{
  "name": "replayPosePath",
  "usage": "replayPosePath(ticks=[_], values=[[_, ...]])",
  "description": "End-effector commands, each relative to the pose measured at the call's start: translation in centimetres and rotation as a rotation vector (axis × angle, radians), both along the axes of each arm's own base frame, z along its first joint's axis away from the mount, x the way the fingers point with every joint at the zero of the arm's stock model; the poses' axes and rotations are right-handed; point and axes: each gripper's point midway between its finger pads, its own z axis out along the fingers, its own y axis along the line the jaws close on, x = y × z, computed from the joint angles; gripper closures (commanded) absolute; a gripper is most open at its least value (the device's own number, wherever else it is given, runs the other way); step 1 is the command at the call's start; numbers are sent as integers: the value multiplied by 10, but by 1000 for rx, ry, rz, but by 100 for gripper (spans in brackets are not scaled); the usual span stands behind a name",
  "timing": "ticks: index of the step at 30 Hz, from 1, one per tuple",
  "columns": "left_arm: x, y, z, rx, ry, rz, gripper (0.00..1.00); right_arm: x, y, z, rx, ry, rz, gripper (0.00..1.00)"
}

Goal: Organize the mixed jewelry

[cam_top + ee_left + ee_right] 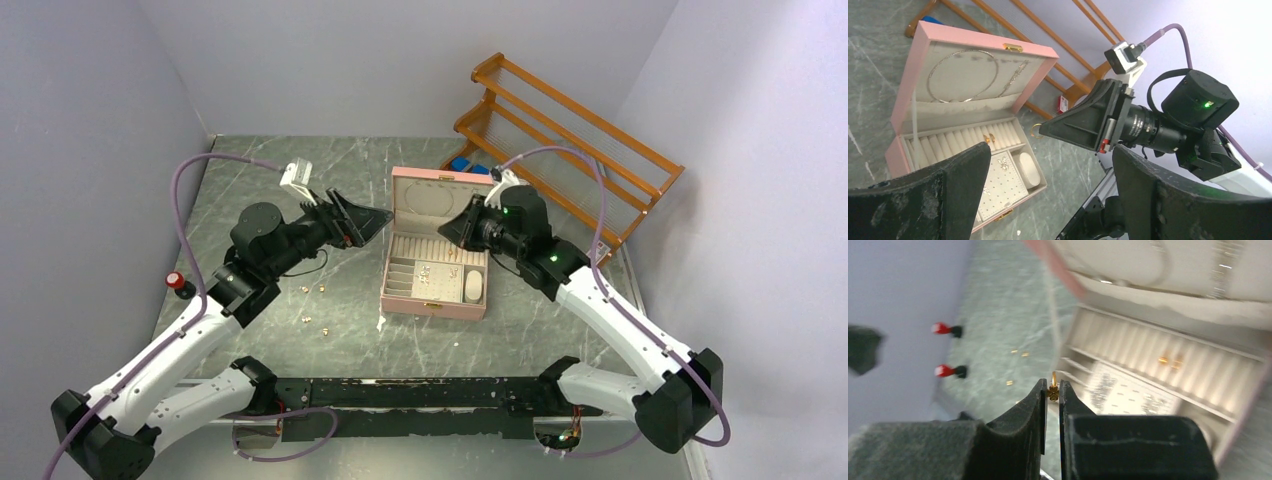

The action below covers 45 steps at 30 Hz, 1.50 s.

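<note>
A grey counter carries an open pink box at the centre of the top view. The left jaws, centre left, stand spread wide and empty. The right jaws pinch a gold ring above the box. Loose gold pieces lie on the counter left of the box.

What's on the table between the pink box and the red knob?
Top view: loose gold pieces scattered on the table, with the left arm crossing above them.
</note>
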Motion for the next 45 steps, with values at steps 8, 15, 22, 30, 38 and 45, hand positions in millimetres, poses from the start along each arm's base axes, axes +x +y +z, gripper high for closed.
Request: replayPosePath(ticks=[8,15,22,30,38,45], values=[[7,-4,-14,41,8,2,5,21,-72,-92,-386,99,-306,96],[8,-11,-24,51,34,-26,5,28,-66,-123,-407,156,-309,96],[8,-13,-23,48,29,-36,6,36,-65,-135,-438,157,-309,96],[9,-14,-20,37,30,-32,7,48,-68,-142,-467,165,-344,97],[12,-12,-23,38,48,-12,8,52,-69,-152,-473,193,-380,97],[15,-10,-28,48,75,13,9,52,-68,-163,-480,224,-387,97]])
